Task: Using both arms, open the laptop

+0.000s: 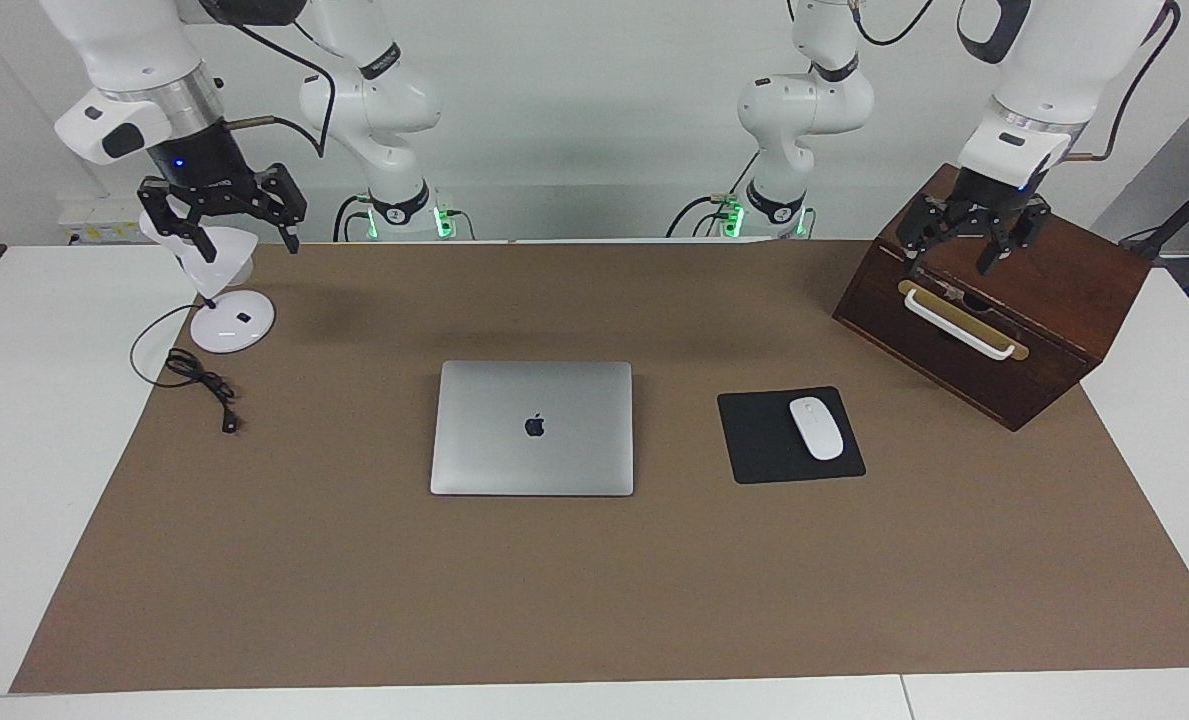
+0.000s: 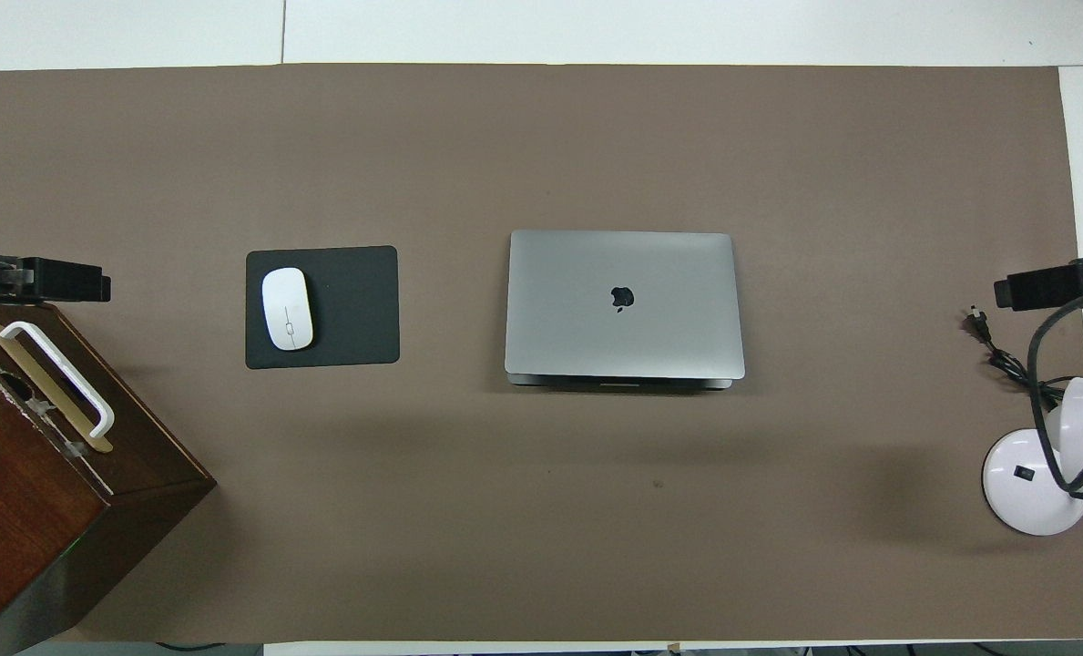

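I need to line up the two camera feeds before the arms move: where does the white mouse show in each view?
Facing view: the white mouse lies on the black mouse pad, right of centre, between the closed laptop and the wooden box.
Overhead view: the mouse is left of centre, on the pad.
Shared landmark: the laptop, mid-table in both.

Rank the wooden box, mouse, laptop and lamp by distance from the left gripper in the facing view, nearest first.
From the left gripper:
1. Wooden box, directly beneath it.
2. Mouse, on the black pad.
3. Laptop, mid-table.
4. Lamp, at the right arm's end.
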### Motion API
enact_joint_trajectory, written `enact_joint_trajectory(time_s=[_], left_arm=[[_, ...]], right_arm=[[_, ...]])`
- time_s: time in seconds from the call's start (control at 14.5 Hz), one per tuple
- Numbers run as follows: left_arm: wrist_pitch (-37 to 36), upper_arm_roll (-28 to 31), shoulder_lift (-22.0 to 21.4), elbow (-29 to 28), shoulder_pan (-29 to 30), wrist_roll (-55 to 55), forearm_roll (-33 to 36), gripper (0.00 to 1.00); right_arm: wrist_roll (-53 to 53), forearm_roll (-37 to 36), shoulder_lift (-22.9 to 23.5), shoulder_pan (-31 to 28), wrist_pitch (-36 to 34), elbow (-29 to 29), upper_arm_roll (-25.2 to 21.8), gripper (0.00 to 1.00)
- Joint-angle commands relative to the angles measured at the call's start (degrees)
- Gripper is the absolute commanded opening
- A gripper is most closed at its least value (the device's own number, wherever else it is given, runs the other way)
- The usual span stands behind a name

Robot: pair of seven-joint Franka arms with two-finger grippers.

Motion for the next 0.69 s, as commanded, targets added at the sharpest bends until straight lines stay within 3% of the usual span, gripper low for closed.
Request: enact_joint_trajectory(time_s=[0.0,0.62], left_arm=[[-0.5,0.1,-0.2,0.5,0.1,-1.2,-0.3,1.0],[-0.6,0.1,-0.3,0.4,0.5,-1.3,-0.3,1.0]], right_arm=[[0.0,0.4,-0.5,-0.7,1.1,-0.9,0.3,1.0],[-0.1,0.4,-0.4,-0.7,1.0,-0.8,-0.2,1.0]])
